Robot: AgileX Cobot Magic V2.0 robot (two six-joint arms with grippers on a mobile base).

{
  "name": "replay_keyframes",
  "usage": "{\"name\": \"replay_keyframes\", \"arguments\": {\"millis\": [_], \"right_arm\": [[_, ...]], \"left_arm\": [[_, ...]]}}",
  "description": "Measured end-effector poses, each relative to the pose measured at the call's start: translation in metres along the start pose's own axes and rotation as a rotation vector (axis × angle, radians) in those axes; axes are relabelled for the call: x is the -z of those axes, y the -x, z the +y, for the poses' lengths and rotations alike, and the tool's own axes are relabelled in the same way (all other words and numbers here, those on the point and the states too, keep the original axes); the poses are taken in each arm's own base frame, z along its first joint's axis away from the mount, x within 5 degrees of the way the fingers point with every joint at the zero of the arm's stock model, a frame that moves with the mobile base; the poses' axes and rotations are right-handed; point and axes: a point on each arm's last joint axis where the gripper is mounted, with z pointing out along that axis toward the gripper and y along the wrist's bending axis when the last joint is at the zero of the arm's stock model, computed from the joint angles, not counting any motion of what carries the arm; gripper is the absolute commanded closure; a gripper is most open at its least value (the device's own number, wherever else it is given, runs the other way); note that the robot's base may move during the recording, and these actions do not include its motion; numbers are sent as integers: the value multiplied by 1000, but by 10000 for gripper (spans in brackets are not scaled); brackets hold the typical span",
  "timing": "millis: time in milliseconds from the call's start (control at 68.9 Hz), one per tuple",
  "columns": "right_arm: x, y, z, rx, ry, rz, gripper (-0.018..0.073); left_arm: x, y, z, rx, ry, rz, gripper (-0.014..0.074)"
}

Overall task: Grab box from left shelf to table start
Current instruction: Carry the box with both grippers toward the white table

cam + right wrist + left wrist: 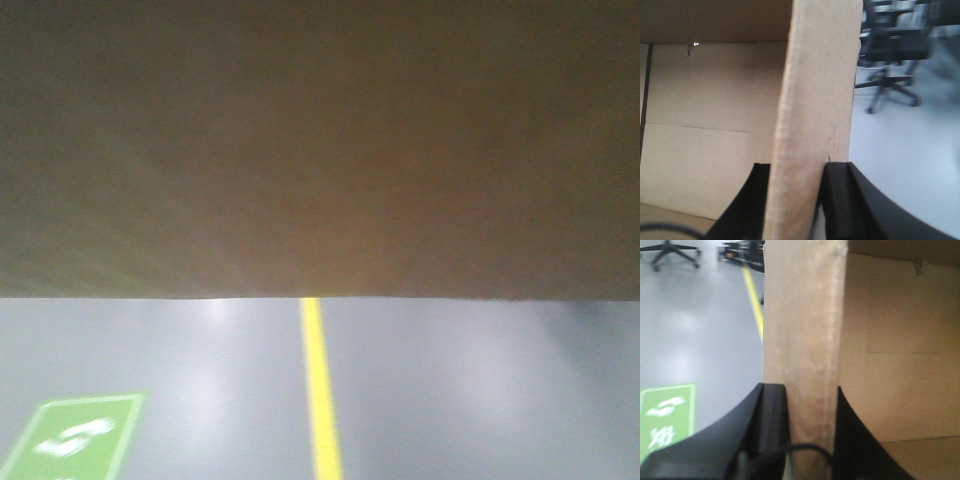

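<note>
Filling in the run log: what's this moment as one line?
box: fills front view, floor below | left gripper: jaws shut on box wall | right gripper: jaws shut on box wall

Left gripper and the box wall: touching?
Touching. The left wrist view shows the left gripper straddling the box wall, with both black fingers flush against the cardboard and no visible gap.

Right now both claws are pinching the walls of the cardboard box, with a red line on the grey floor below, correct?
Almost. The line on the floor is yellow, not red; the front-facing view shows it. The left gripper and right gripper do each pinch a wall of the box.
</note>
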Motion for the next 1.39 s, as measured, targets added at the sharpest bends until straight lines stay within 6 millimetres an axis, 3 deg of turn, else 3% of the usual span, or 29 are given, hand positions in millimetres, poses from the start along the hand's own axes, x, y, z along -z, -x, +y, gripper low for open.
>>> {"name": "replay_keyframes", "arguments": {"millis": [1393], "right_arm": [[0,0,0,0,0,0,510]], "left_arm": [[0,0,0,0,0,0,688]]}}
